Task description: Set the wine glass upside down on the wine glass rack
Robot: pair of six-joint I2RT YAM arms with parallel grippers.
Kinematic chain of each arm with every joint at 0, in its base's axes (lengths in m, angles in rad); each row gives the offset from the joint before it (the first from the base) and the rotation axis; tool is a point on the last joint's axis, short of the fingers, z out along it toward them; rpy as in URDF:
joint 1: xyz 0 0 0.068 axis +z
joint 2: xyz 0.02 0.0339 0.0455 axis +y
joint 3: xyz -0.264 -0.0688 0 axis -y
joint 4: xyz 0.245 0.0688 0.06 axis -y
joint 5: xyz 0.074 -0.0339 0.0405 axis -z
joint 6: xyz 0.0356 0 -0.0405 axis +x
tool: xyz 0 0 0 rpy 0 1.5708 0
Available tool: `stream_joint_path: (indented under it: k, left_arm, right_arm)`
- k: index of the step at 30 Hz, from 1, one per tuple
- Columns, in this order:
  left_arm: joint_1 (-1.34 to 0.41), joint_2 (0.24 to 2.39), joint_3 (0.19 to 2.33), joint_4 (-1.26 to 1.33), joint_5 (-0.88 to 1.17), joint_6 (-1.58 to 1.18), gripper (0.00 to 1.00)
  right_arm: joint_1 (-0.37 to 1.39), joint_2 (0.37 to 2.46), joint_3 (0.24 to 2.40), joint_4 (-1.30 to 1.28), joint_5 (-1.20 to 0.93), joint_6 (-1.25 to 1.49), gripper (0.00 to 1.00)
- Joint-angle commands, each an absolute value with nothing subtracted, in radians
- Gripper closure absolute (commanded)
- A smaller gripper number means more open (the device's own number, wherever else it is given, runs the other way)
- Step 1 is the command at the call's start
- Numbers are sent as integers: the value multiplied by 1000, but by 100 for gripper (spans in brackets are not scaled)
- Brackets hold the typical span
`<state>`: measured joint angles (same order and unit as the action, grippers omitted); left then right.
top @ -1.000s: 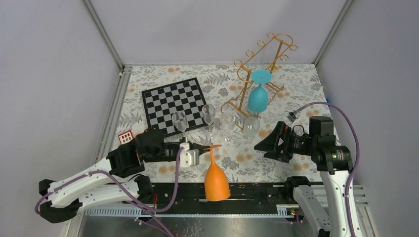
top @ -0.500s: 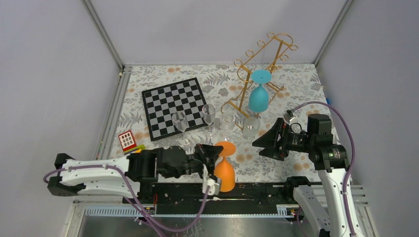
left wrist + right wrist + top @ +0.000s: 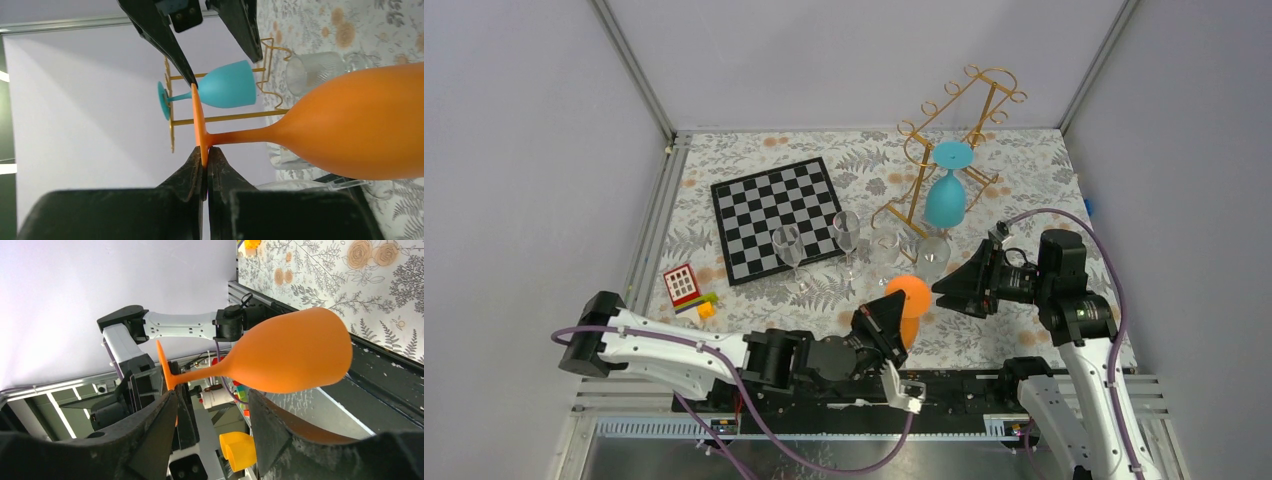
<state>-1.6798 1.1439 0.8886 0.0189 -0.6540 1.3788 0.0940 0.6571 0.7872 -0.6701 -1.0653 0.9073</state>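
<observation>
The glass (image 3: 911, 296) is held above the table's near edge, between the two grippers and short of the rack (image 3: 225, 117). Its long axis is roughly upright, with the bowl below the foot. The left gripper (image 3: 205, 152) is clamped tight on the rim of the foot, so the stem runs across its fingers.

The right gripper (image 3: 212, 400) faces it with jaws parted, its fingertips short of the stem and gripping nothing. In the left wrist view one right fingertip stands at the foot's upper rim; whether it touches cannot be told.

A handover to the right arm is the likely step, as that arm is nearer the rack. The rack stands beyond the glass at the far right and already carries a teal glass (image 3: 946, 200), bowl down.

From above, the foot hides the stem. A free rail slot cannot be made out.
</observation>
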Motion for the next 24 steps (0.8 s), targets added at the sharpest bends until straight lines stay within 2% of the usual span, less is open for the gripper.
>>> stream_joint_path:
  k: [1, 7, 12, 15, 24]
  left_arm:
    - [-1697, 1205, 982, 175, -760, 1456, 100]
    - [-1698, 1241, 1004, 193, -761, 1443, 100]
    - [-1697, 1230, 989, 191, -812, 1422, 100]
    - [-1698, 1201, 976, 187, -837, 1405, 100]
    - [-1698, 1178, 962, 163, -831, 1386, 100]
  right_arm:
    - [107, 625, 753, -515, -1119, 1034, 41]
    - [114, 600, 718, -431, -1140, 1111, 42]
    - [114, 590, 746, -436, -1117, 1114, 28]
    - [113, 595, 757, -428, -1114, 1116, 23]
    - [115, 601, 785, -408, -1104, 1142, 28]
